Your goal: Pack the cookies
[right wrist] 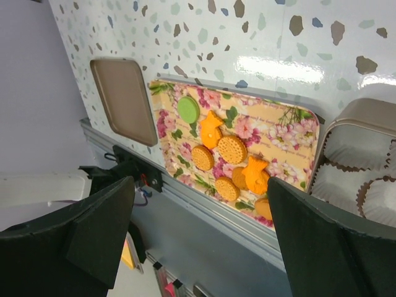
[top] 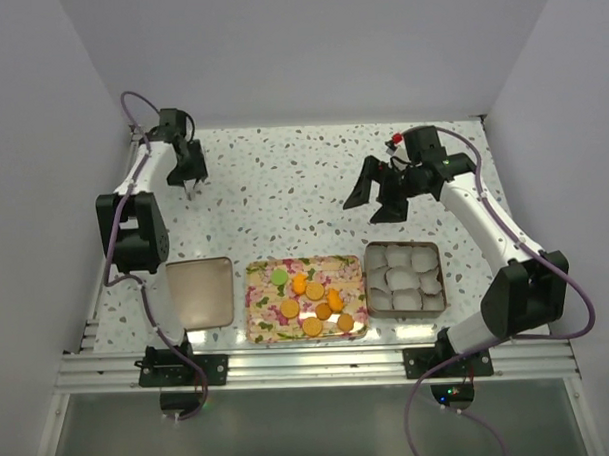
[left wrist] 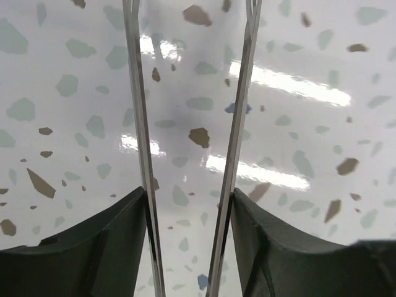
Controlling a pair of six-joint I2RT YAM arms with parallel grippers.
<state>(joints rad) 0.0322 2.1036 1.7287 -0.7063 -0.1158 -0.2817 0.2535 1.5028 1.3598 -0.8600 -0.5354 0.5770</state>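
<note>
The cookies (top: 312, 293) lie loose on a floral tray (top: 256, 330) near the table's front edge: several orange ones and a green one (top: 278, 277). The right wrist view also shows the cookies (right wrist: 232, 148), the green one (right wrist: 188, 109) and the floral tray (right wrist: 297, 124). My right gripper (top: 372, 204) hovers behind the tray, open and empty; the right gripper (right wrist: 199, 185) has its jaws wide apart. My left gripper (top: 190, 184) is at the far back left, well away from the tray. The left gripper (left wrist: 192, 12) has thin metal fingers (left wrist: 141, 124) set apart, with only bare table between them.
A tin (top: 443, 283) lined with white paper cups stands right of the tray, and its rim (right wrist: 365, 114) shows in the right wrist view. Its flat lid (top: 199, 292) lies left of the tray. A metal rail (top: 319, 363) runs along the front edge. Grey walls enclose the table.
</note>
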